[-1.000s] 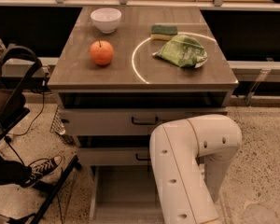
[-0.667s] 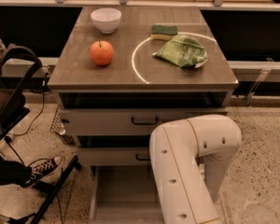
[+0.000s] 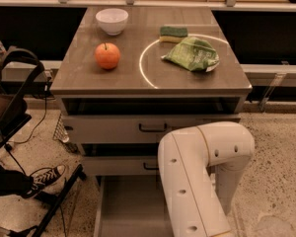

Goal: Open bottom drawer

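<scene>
**One high camera, looking down and forward**

We have only one view. We look from above and in front of the table, with the camera tilted down. The table's top fills the 12 o'clock half, at middle distance. The white arm stands very near the lens at 5 o'clock. The bottom drawer lies at 6 o'clock, cut by the lower edge. The gripper is outside our view.

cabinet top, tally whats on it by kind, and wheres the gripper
bowl: 1
apple: 1
sponge: 1
green snack bag: 1
total: 4
gripper: not in view; only the white arm shows, above the pulled-out bottom drawer
</scene>
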Robot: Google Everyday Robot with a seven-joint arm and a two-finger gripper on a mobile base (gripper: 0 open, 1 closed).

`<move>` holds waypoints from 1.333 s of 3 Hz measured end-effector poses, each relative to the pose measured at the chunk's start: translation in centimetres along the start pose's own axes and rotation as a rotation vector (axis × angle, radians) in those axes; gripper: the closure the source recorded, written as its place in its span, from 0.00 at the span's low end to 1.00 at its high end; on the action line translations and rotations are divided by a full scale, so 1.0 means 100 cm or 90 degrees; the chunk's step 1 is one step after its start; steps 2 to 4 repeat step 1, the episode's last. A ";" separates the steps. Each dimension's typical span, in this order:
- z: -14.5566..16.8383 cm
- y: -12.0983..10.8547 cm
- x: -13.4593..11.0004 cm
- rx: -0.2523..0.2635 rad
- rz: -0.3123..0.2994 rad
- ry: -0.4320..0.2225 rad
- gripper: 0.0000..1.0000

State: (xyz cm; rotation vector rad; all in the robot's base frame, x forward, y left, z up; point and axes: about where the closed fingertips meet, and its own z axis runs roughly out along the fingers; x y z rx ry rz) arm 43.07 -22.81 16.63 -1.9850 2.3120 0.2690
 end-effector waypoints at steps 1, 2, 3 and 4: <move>0.000 0.000 0.000 0.000 0.000 0.000 0.00; 0.000 0.000 0.000 0.000 0.000 0.000 0.00; 0.000 0.000 0.000 0.000 0.000 0.000 0.00; 0.000 0.000 0.000 0.000 0.000 0.000 0.00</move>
